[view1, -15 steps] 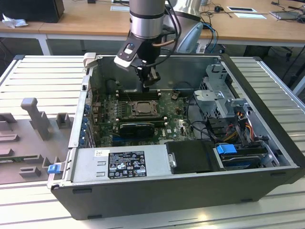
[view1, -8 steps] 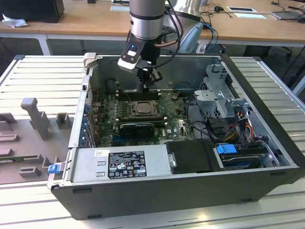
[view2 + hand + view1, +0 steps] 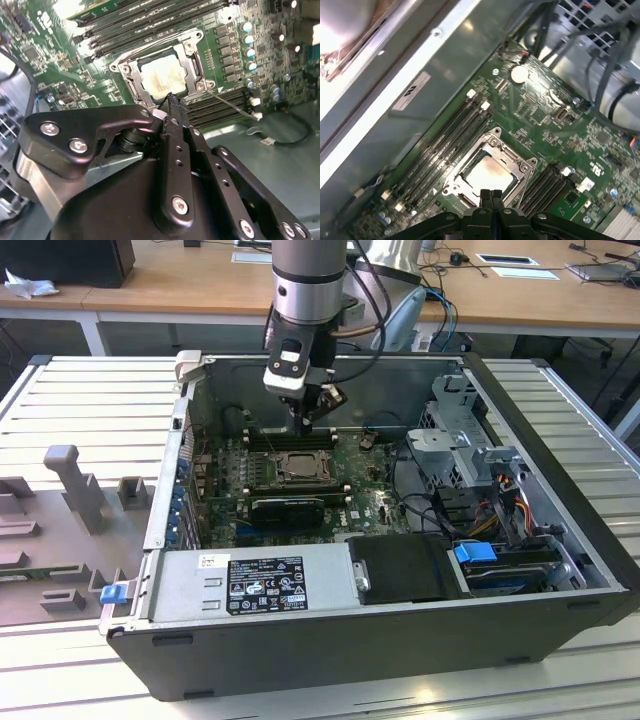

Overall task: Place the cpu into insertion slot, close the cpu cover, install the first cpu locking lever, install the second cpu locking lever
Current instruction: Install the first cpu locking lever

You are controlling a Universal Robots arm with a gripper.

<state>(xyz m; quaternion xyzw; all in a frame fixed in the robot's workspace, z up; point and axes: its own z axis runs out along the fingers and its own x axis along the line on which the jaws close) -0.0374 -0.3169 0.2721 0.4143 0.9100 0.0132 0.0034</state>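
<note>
The cpu [image 3: 162, 75] lies flat in the insertion slot [image 3: 276, 473] on the green motherboard; its pale metal top shows through the window of the cpu cover [image 3: 194, 64]. The cover is folded down over it in both wrist views: cpu [image 3: 487, 174], cover [image 3: 496, 142]. A thin wire locking lever [image 3: 231, 102] sticks out sideways from one corner of the socket. My gripper [image 3: 490, 194] hangs just above the socket's edge, shut with nothing between its fingertips [image 3: 172, 100]. In the exterior view the gripper [image 3: 306, 423] stands over the far side of the socket.
Long black memory slots [image 3: 445, 145] run on both sides of the socket. The open computer case has a metal back wall [image 3: 400, 385], a drive cage with cables [image 3: 480, 470] at the exterior view's right, and a black card [image 3: 288, 506] in front of the socket.
</note>
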